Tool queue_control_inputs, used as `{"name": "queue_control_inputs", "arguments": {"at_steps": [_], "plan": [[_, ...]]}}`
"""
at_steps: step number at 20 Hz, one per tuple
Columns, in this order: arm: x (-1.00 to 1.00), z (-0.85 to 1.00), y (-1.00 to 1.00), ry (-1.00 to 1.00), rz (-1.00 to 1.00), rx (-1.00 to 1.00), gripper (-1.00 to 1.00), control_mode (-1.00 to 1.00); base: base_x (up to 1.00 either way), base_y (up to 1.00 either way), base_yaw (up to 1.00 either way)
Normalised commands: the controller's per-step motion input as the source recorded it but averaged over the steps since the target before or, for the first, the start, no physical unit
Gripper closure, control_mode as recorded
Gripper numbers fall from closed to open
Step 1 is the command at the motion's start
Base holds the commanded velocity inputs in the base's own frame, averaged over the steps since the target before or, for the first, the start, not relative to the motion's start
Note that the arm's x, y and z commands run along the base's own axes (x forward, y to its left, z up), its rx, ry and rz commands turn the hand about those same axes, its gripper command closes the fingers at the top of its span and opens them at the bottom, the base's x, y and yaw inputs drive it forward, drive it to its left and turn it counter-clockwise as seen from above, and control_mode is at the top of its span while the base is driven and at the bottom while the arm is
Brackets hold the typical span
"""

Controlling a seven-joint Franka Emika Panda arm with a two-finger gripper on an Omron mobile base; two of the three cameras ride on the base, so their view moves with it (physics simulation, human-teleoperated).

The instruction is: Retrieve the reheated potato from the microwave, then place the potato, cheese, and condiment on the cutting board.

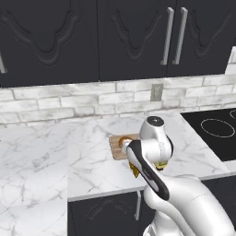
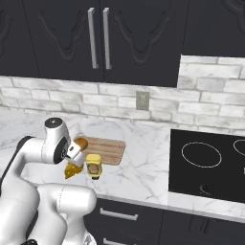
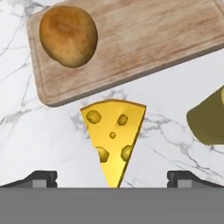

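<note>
Right now the cheese (image 3: 113,140) lies straight ahead of my fingers (image 3: 113,178), on the white marble surface (image 3: 39,135). In the hand view its pointy end aims down at me, right at the middle of the gap between my two finger tips. Its wide end points away, toward the cutting board (image 3: 144,39), and sits just beside the near edge of the board without being on it. So the long way of the wedge runs from me to the board, and my fingers stand one on each side of that line.

My fingers are spread wide apart. They hold nothing and touch nothing. The cheese is narrow at the tip, so I think they can come down around it and squeeze its two slanted sides.

The potato (image 3: 68,36) already rests on the cutting board, near one end of it. The rest of the board is bare, so there looks to be room for more.

The condiment (image 2: 94,165) stands upright on the surface just beside the cheese, off to one side of my fingers. In the right base view it is close to the board but not on it. I judge the cheese comes next, and the condiment after that.
</note>
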Motion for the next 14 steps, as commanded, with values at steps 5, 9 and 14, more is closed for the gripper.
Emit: {"name": "queue_control_inputs", "arguments": {"at_steps": [5,9,14], "plan": [[0.0,-0.28,0.0,0.02,-0.01,0.0,-1.0,-1.0,0.0,0.0,0.0],[-0.03,-0.25,0.0,0.0,-0.02,0.0,-1.0,-1.0,0.0,0.0,0.0],[0.0,-0.23,0.0,0.0,-0.03,0.0,-1.0,-1.0,0.0,0.0,0.0]]}}
